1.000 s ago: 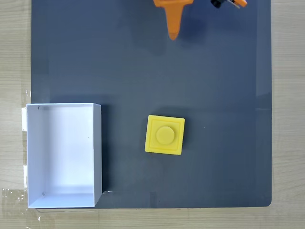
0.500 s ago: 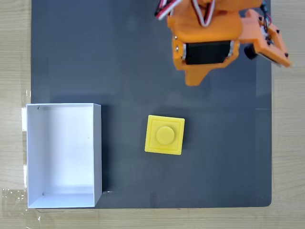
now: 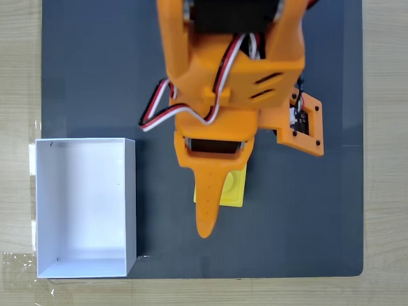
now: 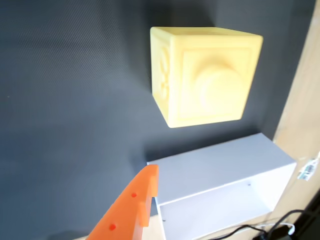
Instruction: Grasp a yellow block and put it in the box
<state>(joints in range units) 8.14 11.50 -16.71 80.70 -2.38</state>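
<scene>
Arm advanced over yellow block (image 3: 237,190) since earlier frame.
Claw (image 3: 205,220) spread: cannot tell. Block ungrasped, beside box (image 3: 131,191); grasp, transfer outstanding.

No text, label, brand, number or sign can be read in either view; the yellow block (image 4: 205,75) carries only moulded relief, not letters, and the box (image 3: 83,207), the orange arm and the dark mat (image 3: 95,76) are plain
</scene>
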